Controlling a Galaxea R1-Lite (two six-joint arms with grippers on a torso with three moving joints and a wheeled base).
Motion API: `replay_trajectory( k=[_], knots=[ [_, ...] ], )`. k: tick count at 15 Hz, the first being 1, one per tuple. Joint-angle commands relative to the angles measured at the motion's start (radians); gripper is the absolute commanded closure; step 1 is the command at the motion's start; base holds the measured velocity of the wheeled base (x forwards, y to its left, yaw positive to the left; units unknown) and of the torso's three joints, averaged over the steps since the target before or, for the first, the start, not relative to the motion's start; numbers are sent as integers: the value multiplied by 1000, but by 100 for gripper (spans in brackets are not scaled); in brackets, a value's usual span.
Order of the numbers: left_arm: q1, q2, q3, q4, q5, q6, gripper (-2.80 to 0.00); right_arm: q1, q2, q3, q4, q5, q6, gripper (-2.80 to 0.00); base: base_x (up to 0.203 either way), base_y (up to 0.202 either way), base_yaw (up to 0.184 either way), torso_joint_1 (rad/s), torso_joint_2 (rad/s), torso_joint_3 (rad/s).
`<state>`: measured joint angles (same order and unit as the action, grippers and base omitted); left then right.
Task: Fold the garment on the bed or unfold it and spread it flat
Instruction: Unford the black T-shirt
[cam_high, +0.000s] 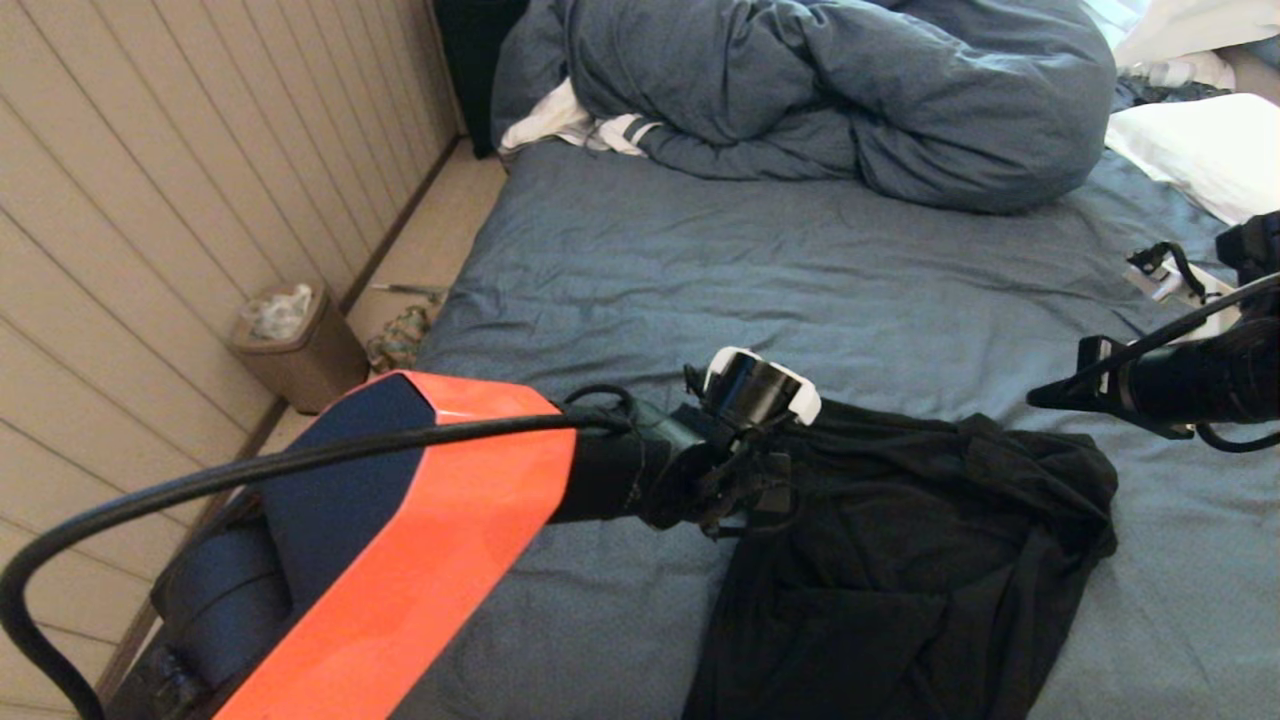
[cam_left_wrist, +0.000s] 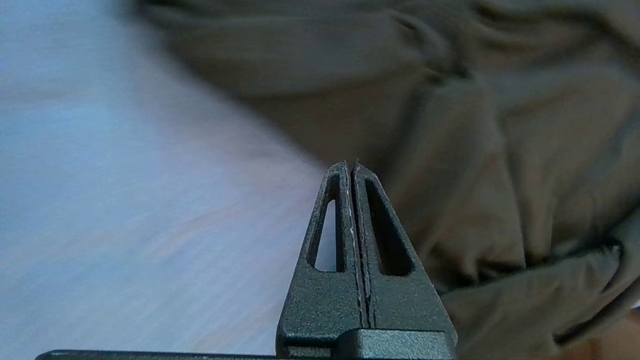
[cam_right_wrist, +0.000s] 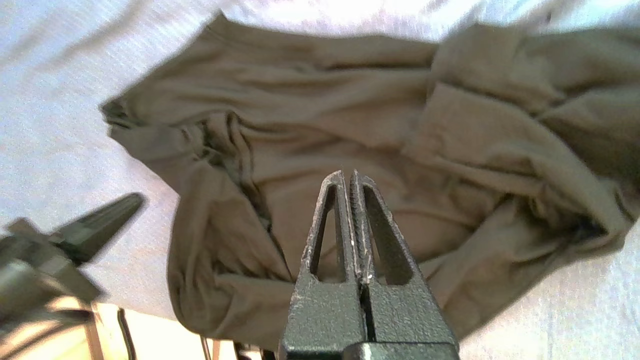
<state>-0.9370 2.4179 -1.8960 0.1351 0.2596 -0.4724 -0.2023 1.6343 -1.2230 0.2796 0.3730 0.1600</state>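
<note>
Lying crumpled on the bed (cam_high: 700, 250), the garment (cam_high: 920, 560) between empty, closed grippers.

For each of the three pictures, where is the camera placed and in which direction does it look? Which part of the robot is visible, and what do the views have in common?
Head view: on the robot's head, looking forward and down at the bed; the left arm's orange link and the right gripper show.
Left wrist view: behind the shut left gripper, facing the crumpled black T-shirt and sheet.
Right wrist view: behind the shut right gripper, looking down on the T-shirt; the left gripper shows at the edge.
Shared: all three show the T-shirt on the bed.
</note>
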Motion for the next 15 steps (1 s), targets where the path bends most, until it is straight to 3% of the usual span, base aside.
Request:
replay_trajectory(
  k=[1,7,8,15],
  knots=[
    [-9,53,-6,-25,4,8,0,1,8,-12,20,-2,2,0,0,0,0,0,0,0],
    [29,57,-8,-106,10,33,0,14,-17,-5,43,-28,1,0,0,0,0,0,0,0],
    [30,68,-8,-128,32,36,-280,20,-19,-3,41,-28,1,0,0,0,0,0,0,0],
    [52,119,-9,-221,70,65,-280,40,-35,19,33,-26,-8,0,0,0,0,0,0,0]
  ],
)
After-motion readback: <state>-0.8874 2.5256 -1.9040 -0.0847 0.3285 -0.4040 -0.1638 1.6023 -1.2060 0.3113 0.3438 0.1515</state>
